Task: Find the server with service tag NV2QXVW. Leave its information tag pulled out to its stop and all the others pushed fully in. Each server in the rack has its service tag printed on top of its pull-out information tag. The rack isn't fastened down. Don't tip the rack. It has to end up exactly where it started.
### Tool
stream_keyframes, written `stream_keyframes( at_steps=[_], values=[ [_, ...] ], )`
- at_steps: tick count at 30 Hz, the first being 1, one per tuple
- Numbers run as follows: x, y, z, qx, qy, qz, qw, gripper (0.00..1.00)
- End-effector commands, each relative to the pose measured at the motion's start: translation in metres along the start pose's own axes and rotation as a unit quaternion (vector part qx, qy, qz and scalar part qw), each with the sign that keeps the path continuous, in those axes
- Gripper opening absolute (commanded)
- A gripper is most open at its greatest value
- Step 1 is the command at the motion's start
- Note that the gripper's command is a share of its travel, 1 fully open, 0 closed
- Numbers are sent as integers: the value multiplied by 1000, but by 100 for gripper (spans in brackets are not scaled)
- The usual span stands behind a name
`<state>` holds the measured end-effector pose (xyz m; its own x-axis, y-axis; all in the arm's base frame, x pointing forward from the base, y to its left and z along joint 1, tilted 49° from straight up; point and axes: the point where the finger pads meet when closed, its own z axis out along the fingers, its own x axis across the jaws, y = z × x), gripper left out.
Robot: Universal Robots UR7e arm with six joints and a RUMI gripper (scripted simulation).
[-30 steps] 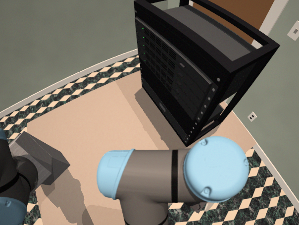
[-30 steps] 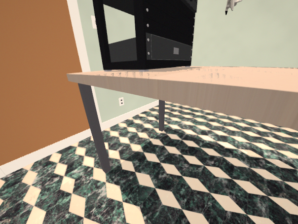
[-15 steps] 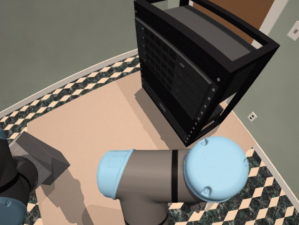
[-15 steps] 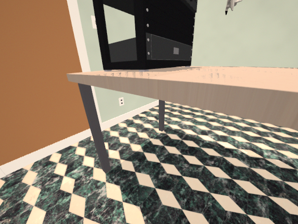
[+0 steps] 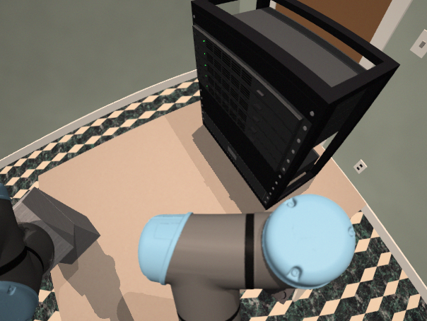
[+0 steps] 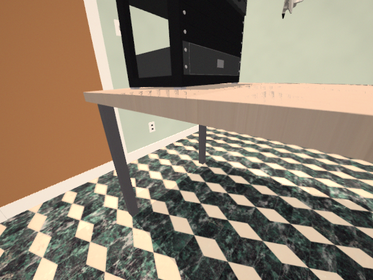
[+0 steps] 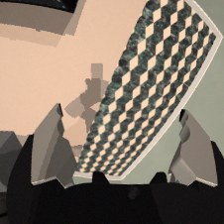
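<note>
So the pincer (image 6: 289, 8) (image 7: 122, 106) is spread wide with nothing in it, and the black rack (image 5: 261, 67) (image 6: 176, 43) stands upright on the bench (image 5: 124, 170) (image 6: 247, 108), around one o'clock in the top view.

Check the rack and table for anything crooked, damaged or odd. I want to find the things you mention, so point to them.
Nothing stands out. The rack (image 5: 319, 100) (image 6: 176, 61) stands upright on the table (image 5: 106, 170) (image 6: 278, 118) (image 7: 30, 89), with no visible damage or spill. The gripper (image 6: 285, 15) (image 7: 122, 106) is open and away from it. The rack's service tags are too small to check.
</note>
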<state>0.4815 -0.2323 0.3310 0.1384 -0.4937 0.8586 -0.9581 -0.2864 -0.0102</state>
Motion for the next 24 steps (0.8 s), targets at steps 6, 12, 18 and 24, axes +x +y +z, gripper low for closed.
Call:
stream_keyframes(
  at_steps=[6,12,18,24],
  values=[
    [-3,-1,1,0,-4,-5,1000,100],
    [-5,-2,3,-1,-8,-10,1000,100],
    [-8,-3,4,-2,-11,-15,1000,100],
    [-14,-3,7,-4,-19,-24,1000,100]
  ],
)
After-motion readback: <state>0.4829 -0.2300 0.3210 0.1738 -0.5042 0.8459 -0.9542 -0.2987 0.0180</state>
